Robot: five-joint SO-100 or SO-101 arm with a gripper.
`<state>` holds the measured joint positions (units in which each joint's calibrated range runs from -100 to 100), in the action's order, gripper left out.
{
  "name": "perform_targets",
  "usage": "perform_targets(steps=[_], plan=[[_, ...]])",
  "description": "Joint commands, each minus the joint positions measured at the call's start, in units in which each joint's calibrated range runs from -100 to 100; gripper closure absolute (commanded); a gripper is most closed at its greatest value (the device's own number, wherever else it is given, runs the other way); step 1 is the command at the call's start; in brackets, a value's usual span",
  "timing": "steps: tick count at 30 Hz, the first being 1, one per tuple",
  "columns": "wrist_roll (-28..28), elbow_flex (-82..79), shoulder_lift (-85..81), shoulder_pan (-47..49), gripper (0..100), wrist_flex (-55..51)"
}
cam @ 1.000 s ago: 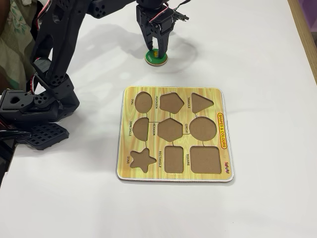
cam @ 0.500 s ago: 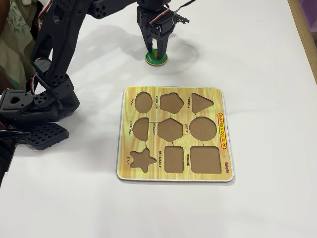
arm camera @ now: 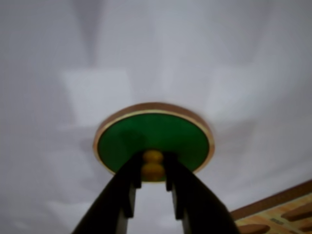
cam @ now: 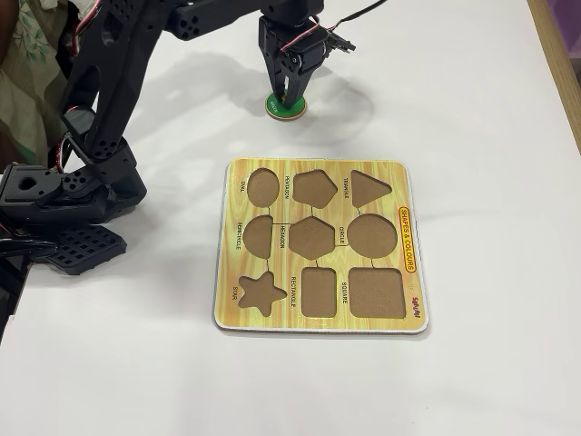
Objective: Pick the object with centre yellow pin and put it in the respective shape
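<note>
The claw point(arm camera: 153, 168) pinches the yellow knob point(arm camera: 152, 165) of the green disc point(arm camera: 153, 139), which seems to rest on the white surface point(cam: 472, 109), well apart from the board's circle cut-out point(cam: 372, 235). So narrow a hold could let the disc swing or slip during lifting.

The arm point(cam: 109, 100) is built of matte black plastic links pierced with rows of small round holes, and its base point(cam: 64, 213) at the left edge of the fixed view carries a flat black plate with a grid of square openings. A thin black cable loops off the wrist near the top of that frame, and reddish wires show at the lower joint. The gripper point(arm camera: 153, 170) ends in two slim, dark, flat-sided fingers point(arm camera: 127, 187) rising from the bottom of the wrist view.
</note>
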<state>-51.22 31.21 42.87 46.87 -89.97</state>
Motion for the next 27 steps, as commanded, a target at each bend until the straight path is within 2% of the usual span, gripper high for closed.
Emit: perform_targets(steps=[1,14,27], plan=[[0.12,-0.18,-1.03,-0.28,99,-0.09],[-0.45,0.54,-4.29,-1.85,99,0.69],[-0.5,0.81,-12.58,-19.72,99,0.78]])
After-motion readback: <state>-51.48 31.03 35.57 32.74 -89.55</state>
